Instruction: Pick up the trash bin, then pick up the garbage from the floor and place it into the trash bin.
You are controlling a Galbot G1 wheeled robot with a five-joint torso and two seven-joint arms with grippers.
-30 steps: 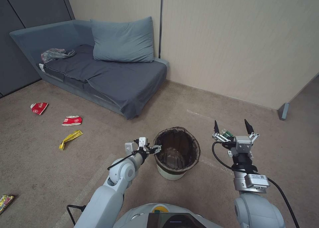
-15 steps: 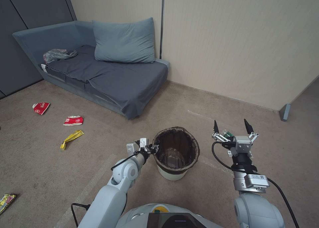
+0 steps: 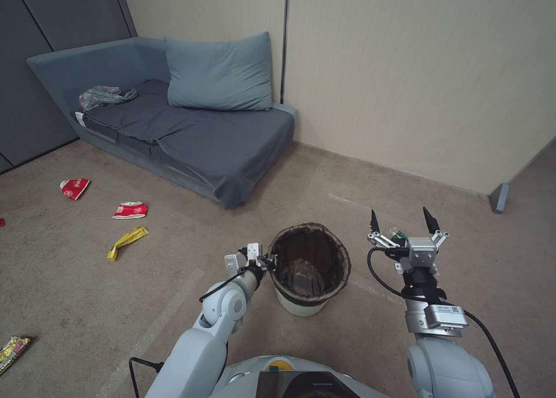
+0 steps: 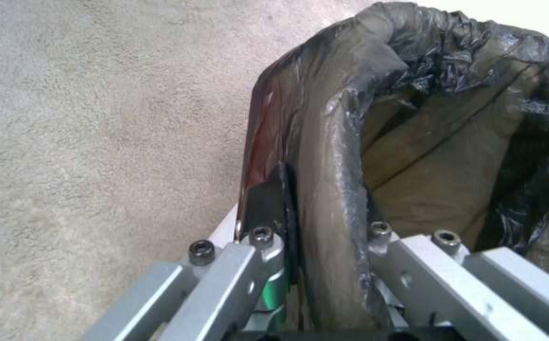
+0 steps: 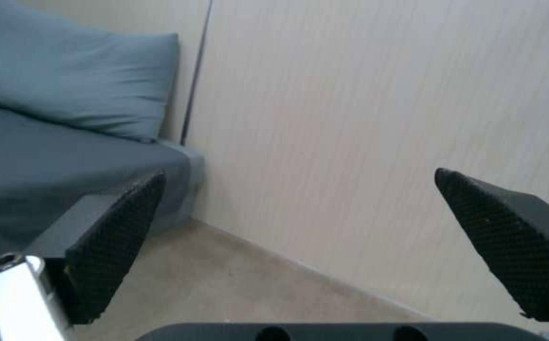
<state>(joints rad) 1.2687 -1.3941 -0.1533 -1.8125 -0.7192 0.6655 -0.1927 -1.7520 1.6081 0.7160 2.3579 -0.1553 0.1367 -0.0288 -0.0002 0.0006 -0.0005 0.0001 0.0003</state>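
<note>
The small round white plastic trash bin (image 3: 308,270) with dark liner bag stands on the carpet floor (image 3: 81,282), directly before the robot. The left tool (image 3: 269,262) is clamped on its left rim, one finger (image 4: 268,199) outside, presumably for lifting. The right tool (image 3: 401,221) hovers beside it, spread wide, empty. Crushed red-and-white paper cups (image 3: 130,210) and a yellow wrapper (image 3: 126,240) lie well apart.

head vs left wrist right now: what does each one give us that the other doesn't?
Head view alone: the litter on the carpet, namely two crushed red-and-white cups, a yellow wrapper and a gold wrapper; the sofa; the right gripper open and empty, held up beside the bin.

Left wrist view alone: the grip itself. One finger sits outside the liner-covered rim and the other inside it, pinching the wall.

Both: the trash bin with its dark liner, the left gripper at its rim, and the carpet.
</note>
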